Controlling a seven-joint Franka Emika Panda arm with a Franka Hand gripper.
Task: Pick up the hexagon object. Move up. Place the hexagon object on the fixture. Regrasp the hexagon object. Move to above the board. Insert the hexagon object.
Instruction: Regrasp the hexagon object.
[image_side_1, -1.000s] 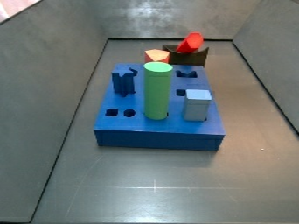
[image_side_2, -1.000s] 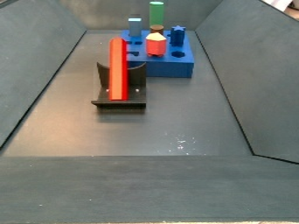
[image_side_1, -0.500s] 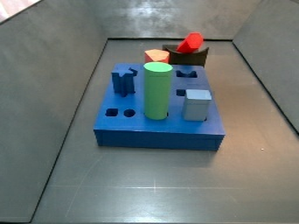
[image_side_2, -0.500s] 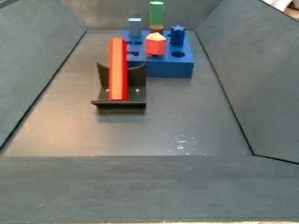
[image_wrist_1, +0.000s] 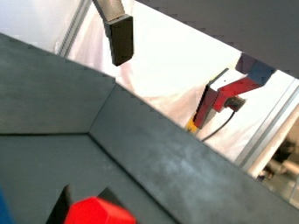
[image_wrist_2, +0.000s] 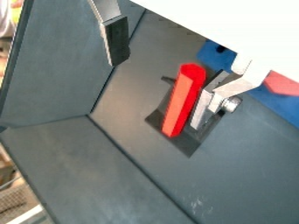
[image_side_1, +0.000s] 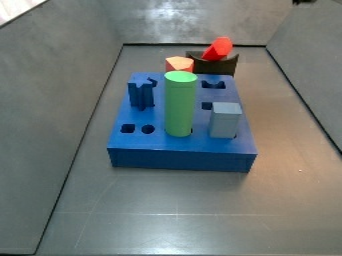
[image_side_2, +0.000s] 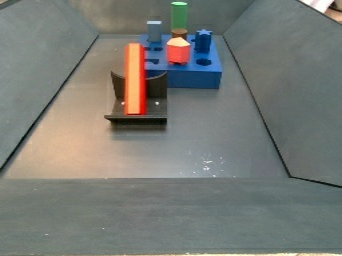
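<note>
My pincer (image_wrist_2: 163, 52) hangs apart, empty — nothing has shifted; hexagon object (image_side_2: 134, 76) rests on the fixture (image_side_2: 138, 108), awaiting regrasp.

Nothing lies between the gripper (image_wrist_2: 163, 61) fingers; below them, only the hexagon object (image_wrist_2: 180, 98) on the fixture (image_wrist_2: 176, 131) interrupts open floor

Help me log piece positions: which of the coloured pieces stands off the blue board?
The red hexagon object, resting on the fixture on the floor, beside the board. The green cylinder stands on the board. The end effector is raised, holding nothing.
</note>
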